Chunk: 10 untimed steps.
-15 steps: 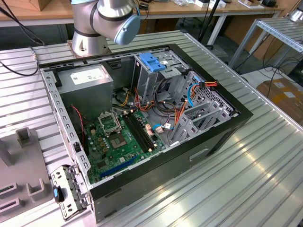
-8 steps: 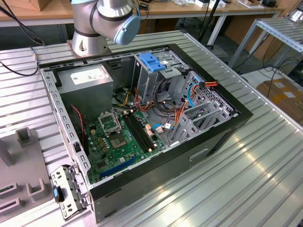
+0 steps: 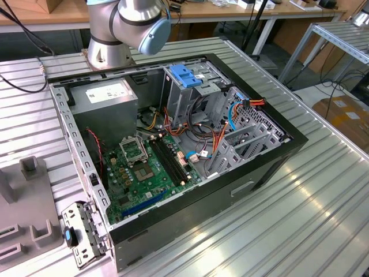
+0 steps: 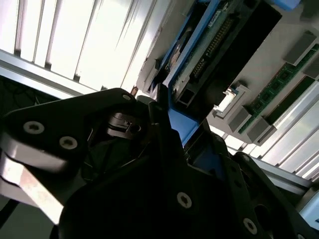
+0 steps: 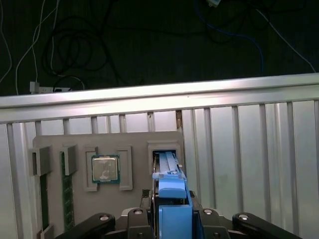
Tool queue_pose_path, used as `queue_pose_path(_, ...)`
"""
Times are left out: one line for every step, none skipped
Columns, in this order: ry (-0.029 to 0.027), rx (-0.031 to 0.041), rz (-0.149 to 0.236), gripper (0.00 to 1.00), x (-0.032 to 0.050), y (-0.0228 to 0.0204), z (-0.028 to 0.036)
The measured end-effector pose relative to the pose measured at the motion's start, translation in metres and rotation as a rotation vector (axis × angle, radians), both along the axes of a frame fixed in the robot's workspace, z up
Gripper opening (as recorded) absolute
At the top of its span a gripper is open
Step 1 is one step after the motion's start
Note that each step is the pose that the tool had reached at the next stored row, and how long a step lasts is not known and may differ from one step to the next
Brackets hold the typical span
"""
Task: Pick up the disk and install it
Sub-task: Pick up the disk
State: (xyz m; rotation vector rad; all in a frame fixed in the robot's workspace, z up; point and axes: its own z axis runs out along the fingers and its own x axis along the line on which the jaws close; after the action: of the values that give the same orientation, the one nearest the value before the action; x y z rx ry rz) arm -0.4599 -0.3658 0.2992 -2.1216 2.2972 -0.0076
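The gripper (image 5: 173,211) sits clamped on the blue-railed disk (image 5: 167,169), which stands edge-on in the grey holder's (image 5: 99,142) slot. A skewed pull could jam it or make it slip.

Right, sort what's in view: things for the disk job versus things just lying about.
Job: disk, gripper, case.
Lying about: CPU, RAM sticks.
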Motion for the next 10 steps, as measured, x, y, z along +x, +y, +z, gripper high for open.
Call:
queue_pose_path(0.0000,0.0000,0.000,0.37,0.0000,0.0000,0.0000)
queue_pose_path(0.0000,0.0000,0.000,0.37,0.0000,0.0000,0.0000)
queue_pose_path(0.0000,0.0000,0.000,0.37,0.0000,0.0000,0.0000)
queue_pose_path(0.0000,0.0000,0.065,0.37,0.0000,-0.0002,-0.0001)
queue_pose_path(0.0000,0.0000,0.076,0.37,-0.0001,-0.0009,-0.0001)
queue_pose_path(0.0000,0.0000,0.076,0.37,0.0000,-0.0047,-0.0001)
queue_pose_path(0.0000,0.0000,0.076,0.37,0.0000,-0.0047,-0.0001)
queue_pose_path(0.0000,0.0000,0.076,0.37,0.0000,-0.0047,-0.0001)
queue_pose_path(0.0000,0.0000,0.076,0.37,0.0000,-0.0048,-0.0001)
queue_pose_path(0.0000,0.0000,0.076,0.37,0.0000,-0.0048,-0.0001)
